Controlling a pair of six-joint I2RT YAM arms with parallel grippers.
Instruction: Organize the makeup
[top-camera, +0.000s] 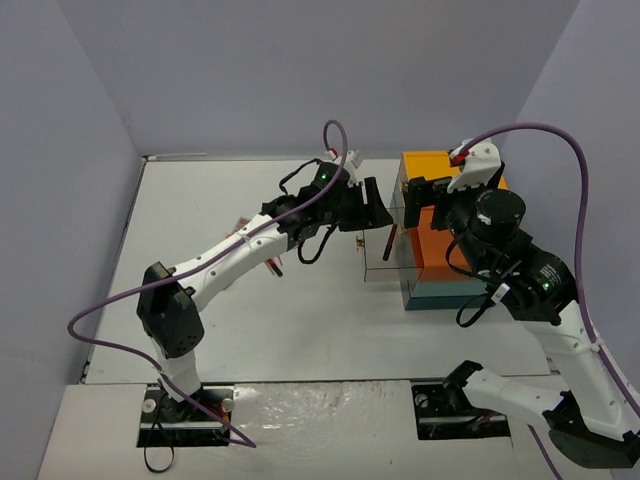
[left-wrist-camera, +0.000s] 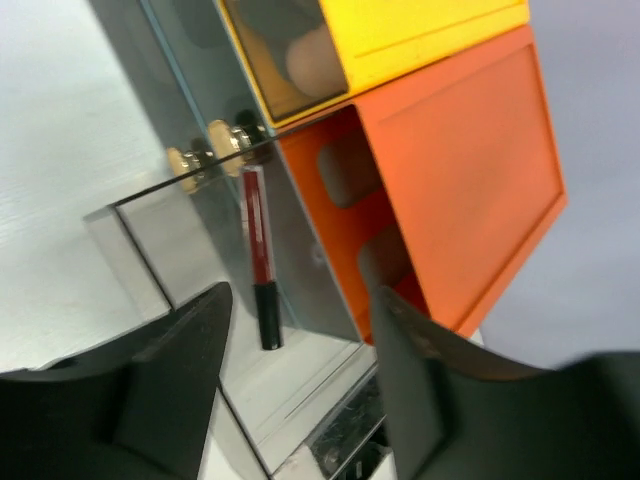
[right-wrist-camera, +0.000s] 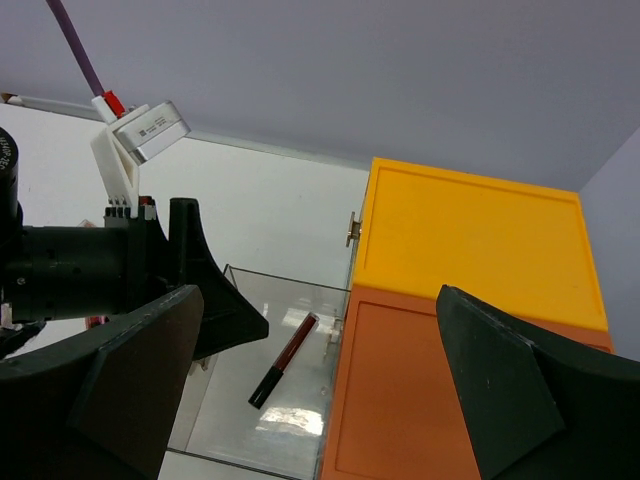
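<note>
A thin red black-capped pencil (left-wrist-camera: 259, 260) lies in the clear plastic drawer (left-wrist-camera: 130, 235) beside the orange box (left-wrist-camera: 470, 170), beyond the parted left pincer (left-wrist-camera: 300, 300).

pencil (top-camera: 390, 241): inside drawer (top-camera: 378, 272), centre right of frame
drawer: juts left from box (top-camera: 432, 240)
box: right of centre, on worktop (top-camera: 250, 330)

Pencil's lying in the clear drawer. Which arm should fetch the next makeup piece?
Left, probably. The left gripper is open over the pencil in the drawer, and the loose makeup lies beside that arm. The right gripper hovers open over the orange box, farther off.
</note>
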